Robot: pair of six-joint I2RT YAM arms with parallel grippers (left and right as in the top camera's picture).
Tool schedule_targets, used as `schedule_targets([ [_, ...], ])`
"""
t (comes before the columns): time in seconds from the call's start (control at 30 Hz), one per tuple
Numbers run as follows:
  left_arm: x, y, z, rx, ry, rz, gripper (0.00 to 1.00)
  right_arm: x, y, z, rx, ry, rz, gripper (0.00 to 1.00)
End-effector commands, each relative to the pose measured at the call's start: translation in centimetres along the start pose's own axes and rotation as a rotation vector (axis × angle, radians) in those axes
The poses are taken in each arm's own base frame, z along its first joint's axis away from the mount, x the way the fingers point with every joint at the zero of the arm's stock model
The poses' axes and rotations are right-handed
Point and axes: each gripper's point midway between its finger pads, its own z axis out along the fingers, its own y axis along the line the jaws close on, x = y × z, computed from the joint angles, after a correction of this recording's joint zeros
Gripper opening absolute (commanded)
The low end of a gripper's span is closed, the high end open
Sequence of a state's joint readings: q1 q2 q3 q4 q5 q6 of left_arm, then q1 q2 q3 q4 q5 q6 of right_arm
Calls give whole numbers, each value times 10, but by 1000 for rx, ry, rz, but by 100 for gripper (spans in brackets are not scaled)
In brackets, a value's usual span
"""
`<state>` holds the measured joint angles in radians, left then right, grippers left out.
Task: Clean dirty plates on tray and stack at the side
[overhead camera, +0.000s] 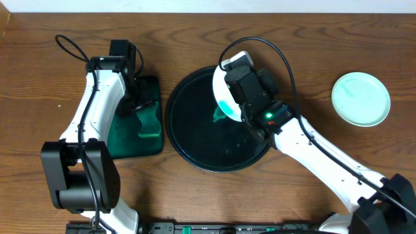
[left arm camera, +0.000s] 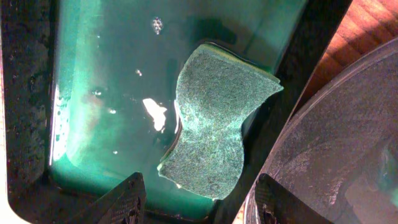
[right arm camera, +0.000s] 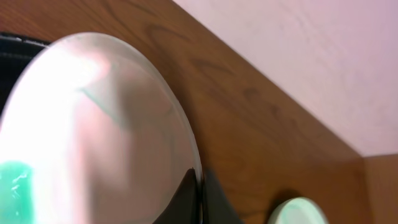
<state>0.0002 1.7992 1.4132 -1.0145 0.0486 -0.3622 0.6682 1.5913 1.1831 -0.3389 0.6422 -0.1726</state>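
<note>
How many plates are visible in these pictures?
2. A white plate, tilted, is held by the right tool over the tray; a mint plate lies on the table, far right. Another may be hidden under the right arm.

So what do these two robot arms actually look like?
Both are slim white tubes joined by chunky black motor blocks. The left arm has a thin black cable looping off its upper end; the right arm has a similar looping black cable and a small green light near its wrist. The jaws are black and wedge-shaped.
</note>
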Motion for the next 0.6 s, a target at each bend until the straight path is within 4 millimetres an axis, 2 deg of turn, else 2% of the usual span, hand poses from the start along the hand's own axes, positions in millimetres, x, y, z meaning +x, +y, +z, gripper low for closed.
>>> schedule_targets([
  [0.0,4,7,6,-24,25,-1,58,-14,-3,-20,17,-51,-202,1],
  [0.13,4,7,6,-25,25,-1,58,-23,8,-37,18,-91,-382,1],
  [0.27,4,7,6,-24,25,-1,58,-29,15,-55,97,-96,-582,1],
  [0.57,4,7,6,-24,25,-1,58,-32,1,-81,311,-22,-827,1],
])
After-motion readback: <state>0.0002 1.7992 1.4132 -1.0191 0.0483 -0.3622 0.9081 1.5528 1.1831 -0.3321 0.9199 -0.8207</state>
